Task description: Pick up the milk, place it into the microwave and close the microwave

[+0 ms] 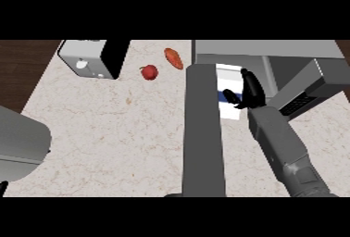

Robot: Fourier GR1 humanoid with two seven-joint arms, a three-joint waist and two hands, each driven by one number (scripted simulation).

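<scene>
Over the pale marbled worktop [116,139], your right hand [252,95] is wrapped round the milk [229,76] at the open microwave [273,48] mouth, where clipping the door [203,139] could tip it.

Views: one only, seen from the robot's head.
Facing: steeply down onto the worktop [116,129], its far edge toward 12 o'clock.
Nearness: close in; the right forearm [280,143] enters from 5 o'clock, and the microwave [266,48] sits at 1 o'clock.
</scene>
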